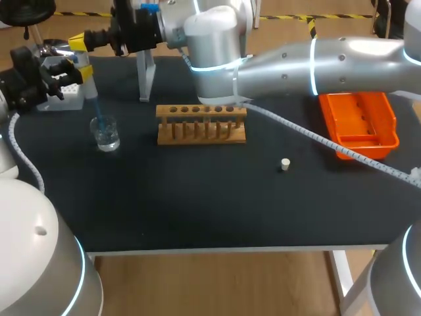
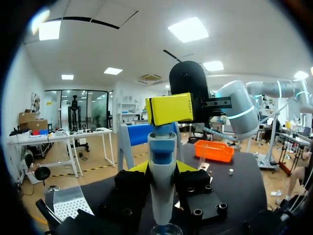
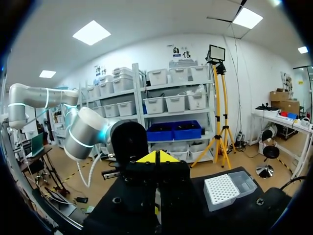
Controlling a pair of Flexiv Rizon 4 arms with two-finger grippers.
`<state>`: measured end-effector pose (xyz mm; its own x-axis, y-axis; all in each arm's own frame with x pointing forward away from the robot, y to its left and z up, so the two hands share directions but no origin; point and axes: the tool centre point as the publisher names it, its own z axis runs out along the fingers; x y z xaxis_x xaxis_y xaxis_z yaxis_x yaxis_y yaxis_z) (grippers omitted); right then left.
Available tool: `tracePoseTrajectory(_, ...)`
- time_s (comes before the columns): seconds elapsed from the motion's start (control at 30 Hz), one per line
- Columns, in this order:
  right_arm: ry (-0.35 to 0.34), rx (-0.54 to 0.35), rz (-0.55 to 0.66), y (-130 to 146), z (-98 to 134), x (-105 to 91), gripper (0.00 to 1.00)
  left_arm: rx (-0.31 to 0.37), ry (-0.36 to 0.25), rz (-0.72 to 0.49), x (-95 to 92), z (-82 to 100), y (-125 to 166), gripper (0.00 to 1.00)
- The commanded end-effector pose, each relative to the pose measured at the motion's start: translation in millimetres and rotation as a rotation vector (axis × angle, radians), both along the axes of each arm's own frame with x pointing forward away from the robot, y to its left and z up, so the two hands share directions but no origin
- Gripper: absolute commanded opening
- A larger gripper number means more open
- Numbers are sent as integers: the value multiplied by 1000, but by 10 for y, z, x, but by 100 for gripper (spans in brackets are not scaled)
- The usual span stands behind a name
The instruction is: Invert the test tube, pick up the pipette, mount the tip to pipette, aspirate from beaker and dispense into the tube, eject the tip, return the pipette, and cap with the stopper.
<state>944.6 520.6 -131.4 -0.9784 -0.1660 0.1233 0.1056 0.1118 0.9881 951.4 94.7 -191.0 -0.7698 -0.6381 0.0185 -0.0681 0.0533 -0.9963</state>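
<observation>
1. One stopper [image 1: 285,164] lies loose on the table [image 1: 197,210], nearest.
2. Beaker [image 1: 105,133] farther left, with the pipette [image 1: 86,82] tip down in it. The left gripper [image 2: 161,171] is clamped round the pipette.
3. Right gripper [image 2: 169,108], its fingers pressed together, sits atop the pipette.

Matte black table [image 1: 197,197], pale edge

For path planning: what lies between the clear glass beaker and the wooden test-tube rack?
Head view: only bare black tabletop between glass beaker and wooden rack.
</observation>
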Motion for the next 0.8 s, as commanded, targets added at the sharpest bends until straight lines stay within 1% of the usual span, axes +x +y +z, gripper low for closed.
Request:
tracePoseTrajectory(0.03,-25,5,0,-67,97,-19,0,0,1,3,-2,39,4,0)
tracePoseTrajectory(0.07,-29,9,-2,-84,148,-24,5,0,1,3,-2,39,4,0)
tracePoseTrajectory(0.1,-34,11,-4,-98,179,-29,35,0,1,3,-2,39,4,0)
tracePoseTrajectory(0.13,-38,15,-5,-114,209,-37,47,0,1,3,-2,39,4,0)
tracePoseTrajectory(0.17,-47,20,-6,-143,250,-53,93,0,1,3,-2,39,4,0)
tracePoseTrajectory(0.2,-50,24,-9,-168,275,-67,100,0,1,3,-2,39,4,0)
tracePoseTrajectory(0.37,-71,37,-21,-326,394,-116,100,0,1,3,-2,39,4,0)
tracePoseTrajectory(0.53,-101,42,-37,-590,484,-188,100,0,1,3,-2,39,4,0)
tracePoseTrajectory(0.67,-124,37,-59,-875,531,-233,100,0,1,3,-2,39,4,0)
tracePoseTrajectory(0.8,-137,21,-78,-1192,517,-269,100,0,1,3,-2,39,4,0)
